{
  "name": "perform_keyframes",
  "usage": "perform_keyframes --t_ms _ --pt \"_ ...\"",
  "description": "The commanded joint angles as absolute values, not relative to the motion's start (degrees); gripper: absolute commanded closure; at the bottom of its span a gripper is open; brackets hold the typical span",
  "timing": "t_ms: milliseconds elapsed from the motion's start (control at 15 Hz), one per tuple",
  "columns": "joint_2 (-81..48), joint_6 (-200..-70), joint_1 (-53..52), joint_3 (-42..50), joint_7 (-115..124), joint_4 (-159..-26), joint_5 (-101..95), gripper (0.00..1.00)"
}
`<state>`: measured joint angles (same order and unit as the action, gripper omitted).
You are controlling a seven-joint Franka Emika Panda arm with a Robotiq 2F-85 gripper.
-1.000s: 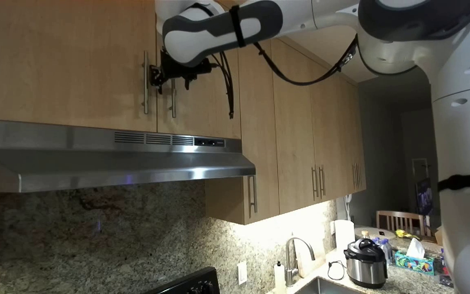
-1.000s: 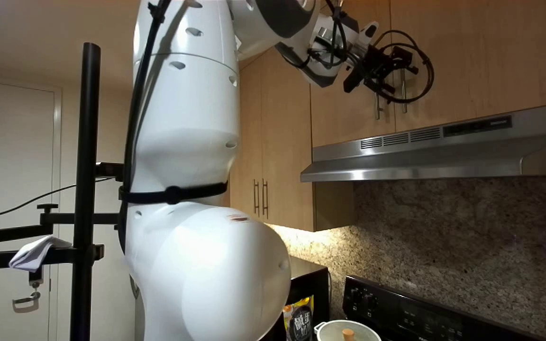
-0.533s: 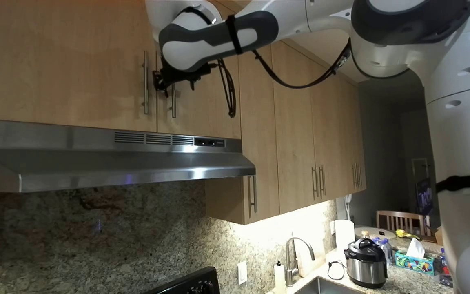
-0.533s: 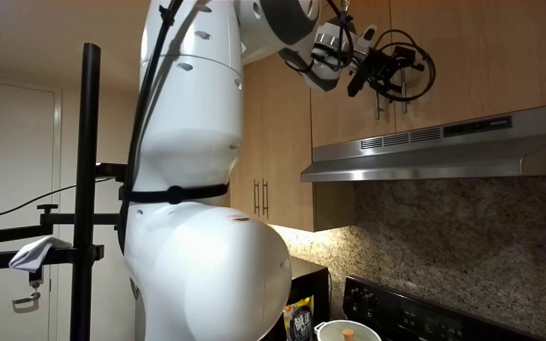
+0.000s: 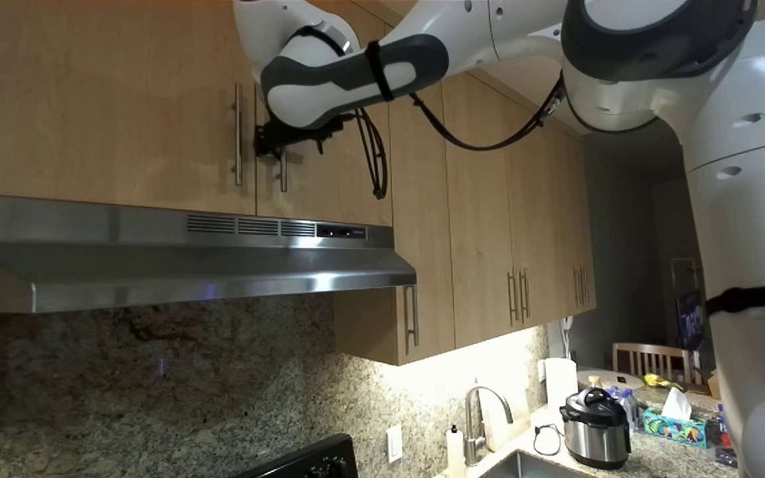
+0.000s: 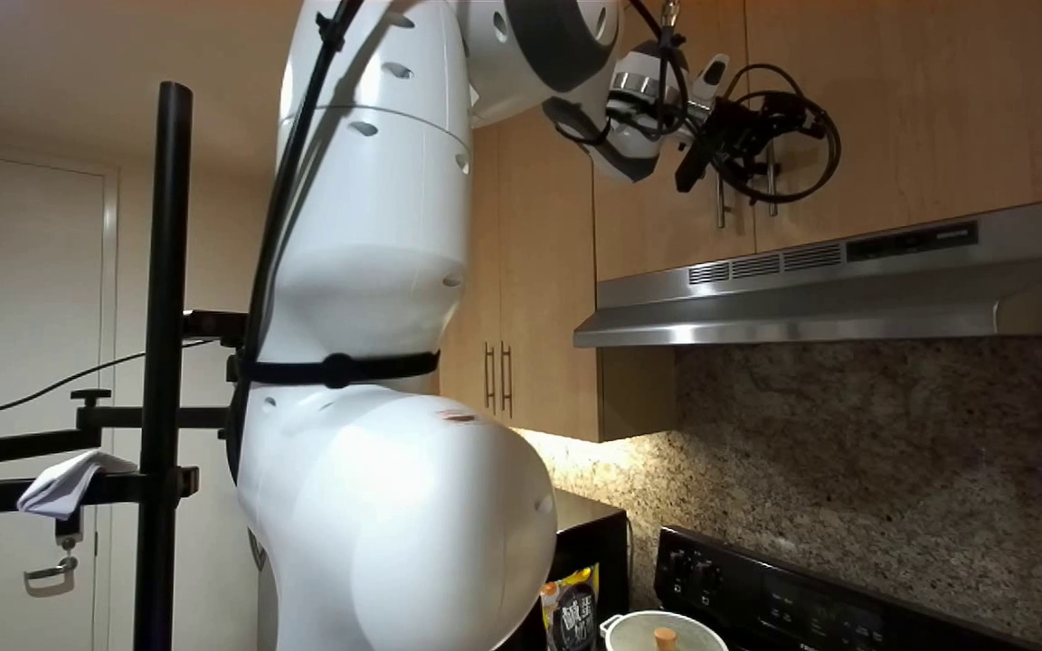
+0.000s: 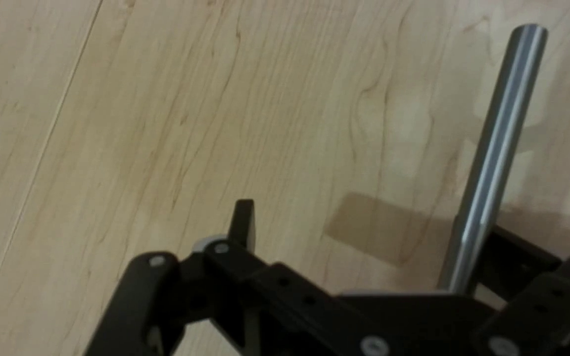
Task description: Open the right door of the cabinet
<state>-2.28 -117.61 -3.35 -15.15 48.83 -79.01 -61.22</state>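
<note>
The right door (image 5: 339,182) of the cabinet (image 5: 117,99) is closed; it also shows in an exterior view (image 6: 928,117) and fills most of the wrist view (image 7: 285,123). Its vertical metal bar handle (image 5: 283,174) is partly covered by my gripper. My gripper (image 5: 266,141) is at the handle's upper part, and also shows in an exterior view (image 6: 774,131). In the wrist view the gripper (image 7: 374,242) is open. The bar handle (image 7: 493,148) stands between the fingers, close to the right finger, which is partly behind it. I cannot tell whether they touch.
The left door's handle (image 5: 238,136) is close beside my gripper. A steel range hood (image 5: 157,252) sticks out below the doors. A taller cabinet (image 5: 422,199) stands to the right. A looped cable (image 6: 833,149) hangs around the gripper.
My gripper has moved slightly down and to the right, from in front of the gap between the two handles to the right door's handle. The doors have not moved.
</note>
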Motion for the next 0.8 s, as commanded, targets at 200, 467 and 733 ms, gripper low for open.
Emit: perform_keyframes --t_ms 200,467,733 --pt "-3.56 -117.63 -3.17 -14.32 57.77 -78.6 -69.64 0.0" --pt "-3.25 -116.14 -3.58 -14.32 63.51 -78.6 -72.1 0.0" --pt "-2.42 -115.74 -3.05 -14.03 64.96 -79.9 -71.06 0.0"
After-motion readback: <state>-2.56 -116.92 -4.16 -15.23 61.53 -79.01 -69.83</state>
